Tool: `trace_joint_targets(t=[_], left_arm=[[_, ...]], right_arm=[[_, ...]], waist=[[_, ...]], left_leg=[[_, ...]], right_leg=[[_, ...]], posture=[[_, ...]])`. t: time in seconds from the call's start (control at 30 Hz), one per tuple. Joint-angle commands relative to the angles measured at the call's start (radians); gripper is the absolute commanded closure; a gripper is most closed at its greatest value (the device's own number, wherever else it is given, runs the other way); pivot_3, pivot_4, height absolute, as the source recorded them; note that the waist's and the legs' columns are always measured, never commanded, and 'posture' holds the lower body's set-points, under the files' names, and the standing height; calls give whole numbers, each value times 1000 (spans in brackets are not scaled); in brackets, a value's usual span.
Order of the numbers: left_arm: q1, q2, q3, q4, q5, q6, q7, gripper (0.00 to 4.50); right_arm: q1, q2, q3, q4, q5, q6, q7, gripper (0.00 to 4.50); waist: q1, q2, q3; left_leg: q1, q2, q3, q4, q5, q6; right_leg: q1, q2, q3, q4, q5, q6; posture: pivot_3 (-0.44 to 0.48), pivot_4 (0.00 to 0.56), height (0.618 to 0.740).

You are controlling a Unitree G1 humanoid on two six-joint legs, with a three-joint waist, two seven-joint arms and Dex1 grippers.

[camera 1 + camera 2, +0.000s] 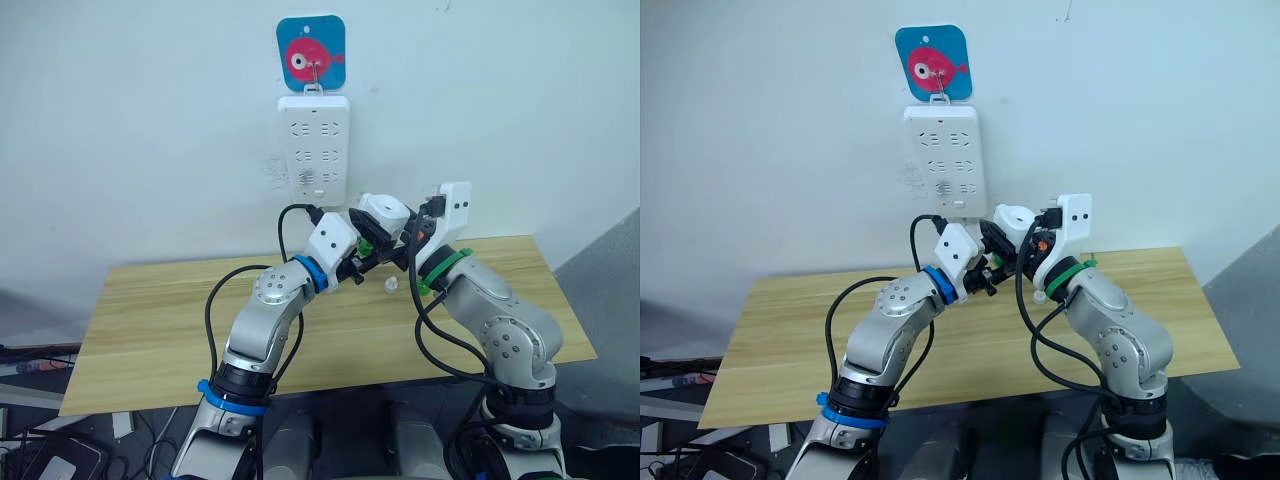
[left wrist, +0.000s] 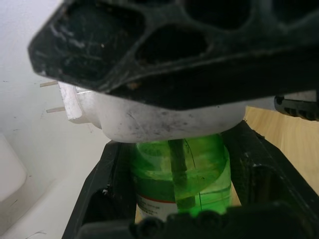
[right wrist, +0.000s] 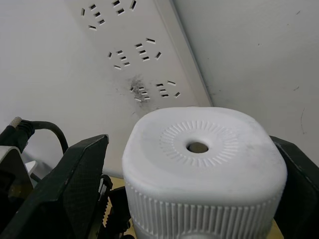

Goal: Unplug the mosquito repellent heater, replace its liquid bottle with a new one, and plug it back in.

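Mosquito repellent heater (image 1: 384, 211): unplugged, held in the air between the two arms, just below the wall-hung power strip (image 1: 313, 144) and above the wooden tabletop (image 1: 160, 320). Head views: right tool (image 1: 392, 232) is open around the white body; left tool (image 1: 362, 256) meets it from below, at a green bottle (image 1: 367, 244); a small clear item (image 1: 391, 286), unidentifiable, lies on the tabletop beneath. Left wrist view: left tool fingers (image 2: 102, 189) closed on either side of the green liquid bottle (image 2: 182, 181), seated under the heater's white base (image 2: 149, 117); two prongs (image 2: 50, 95) free of any socket. Right wrist view: right tool fingers (image 3: 70, 184) open around the ribbed sides of the heater (image 3: 204, 172), vent hole up, strip sockets (image 3: 134, 47) empty. Status, judged: unplugging done; bottle exchange in hand; replugging outstanding.
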Motion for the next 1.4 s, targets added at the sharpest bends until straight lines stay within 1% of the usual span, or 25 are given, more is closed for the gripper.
trace_joint_targets(t=[0.03, 0.07, 0.13, 0.17, 0.23, 0.27, 0.43, 0.5, 0.57, 0.63, 0.7, 0.77, 0.8, 0.83, 0.9, 0.97, 1.1, 1.23, 1.4], left_arm=[[-9, -10, -14, -69, -28, -2, 8, 2255], [-8, -10, -15, -71, -30, -1, 10, 2255], [-6, -8, -18, -73, -35, -1, 12, 2255], [-6, -8, -19, -74, -38, 0, 11, 2255], [-6, -7, -22, -75, -42, 1, 13, 2255], [-5, -7, -23, -75, -44, 1, 13, 2255], [0, 1, -34, -72, -33, -5, 18, 2255], [2, 25, -57, -70, -7, -31, 5, 2255], [11, 46, -73, -77, -9, -47, -18, 2255], [52, 88, -47, -105, -19, -74, -32, 1541], [108, 136, -7, -146, -36, -94, -44, 969], [142, 157, 17, -182, -63, -74, -41, 376], [161, 166, 28, -206, -75, -65, -37, 100], [178, 172, 38, -227, -82, -67, -33, 0], [200, 175, 73, -255, -75, -96, 1, 0], [195, 174, 122, -260, -78, -111, 38, 0], [102, 203, 210, -194, -61, -171, 89, 0], [-5, 240, 229, -89, -31, -259, 87, 0], [-71, 255, 219, 47, -10, -305, 81, 0]], right_arm=[[-2, -3, -2, -25, 6, -21, -4, 0], [-3, -3, -5, -23, 5, -22, -6, 0], [-4, -13, -3, -22, 6, -16, 0, 365], [-5, -15, -2, -21, 6, -16, 2, 605], [-5, -16, -1, -21, 8, -20, 4, 1274], [-6, -14, -1, -21, 9, -23, 2, 1476], [-7, -12, -6, -24, 12, -31, -2, 1453], [-6, -14, -7, -24, 11, -32, -2, 1453], [-3, -18, -7, -26, 8, -34, -2, 1453], [4, -35, -4, -25, -10, -43, 3, 1453], [16, -63, 1, -23, -37, -57, 10, 1453], [25, -79, -1, -22, -46, -66, 12, 1453], [30, -91, -2, -24, -50, -71, 17, 1453], [34, -100, -5, -27, -53, -74, 21, 1453], [37, -115, -15, -32, -52, -78, 25, 1453], [34, -132, -18, -36, -53, -84, 34, 1453], [10, -173, 0, -38, -76, -106, 57, 1453], [-8, -166, 7, -32, -87, -121, 53, 1453], [-19, -163, 8, -30, -96, -121, 47, 1453]], waist=[[0, 0, 0], [0, 0, 0], [0, 0, 0], [0, 0, 0], [0, 0, 0], [0, 0, 0], [0, 0, 0], [0, 0, 0], [0, 0, -1], [0, 0, -2], [-1, 1, -3], [0, 1, -3], [1, 1, -3], [1, 1, -3], [4, 1, -3], [6, 1, -3], [7, 1, -3], [9, 0, -3], [9, 0, -3]], left_leg=[[0, 0, 0, 0, 0, 0], [0, 0, 0, 0, 0, 0], [0, 0, 0, 0, 0, 0], [0, 0, 0, 0, 0, 0], [0, 0, 0, 0, 0, 0], [0, 0, 0, 0, 0, 0], [0, 0, 0, 0, 0, 0], [0, 0, 0, 0, 0, 0], [0, 0, 0, 0, 0, 0], [0, 0, 0, 0, 0, 0], [0, 0, 1, -1, 0, 0], [0, 0, 0, -1, 0, 0], [0, 0, 0, -1, 0, 0], [0, 0, 0, -1, 0, 0], [0, 0, 0, -1, 0, 0], [0, 0, 0, -1, 0, 0], [1, 0, 0, -1, 0, 0], [1, -1, 1, -1, 0, 0], [1, -1, 0, -1, 0, 0]], right_leg=[[0, 0, 0, 0, 0, 0], [0, 0, 0, 0, 0, 0], [0, 0, 0, 0, 0, 0], [0, 0, 0, 0, 0, 0], [0, 0, 0, 0, 0, 0], [0, 0, 0, 0, 0, 0], [0, 0, 0, 0, 0, 0], [0, 0, 0, 0, 0, 0], [0, 0, 0, 0, 0, 0], [0, 0, 0, 0, 0, 0], [0, 0, 1, 0, 0, 0], [-1, 0, 0, 0, 0, 0], [0, 0, 0, 0, 0, 0], [0, 0, 0, 0, 0, 0], [0, 0, 1, 0, 0, 0], [0, 0, 1, 0, 0, 0], [0, 0, 0, 0, 0, 0], [1, 0, 0, 0, 0, 0], [0, 0, 0, -1, 0, 0]], posture=[[19, 170, 740], [20, 170, 740], [20, 167, 740], [20, 167, 740], [21, 165, 740], [22, 165, 740], [26, 162, 740], [30, 159, 740], [30, 157, 740], [33, 159, 740], [45, 162, 740], [45, 162, 740], [55, 166, 740], [58, 166, 740], [65, 171, 740], [68, 173, 740], [79, 180, 740], [87, 185, 740], [77, 196, 740]])
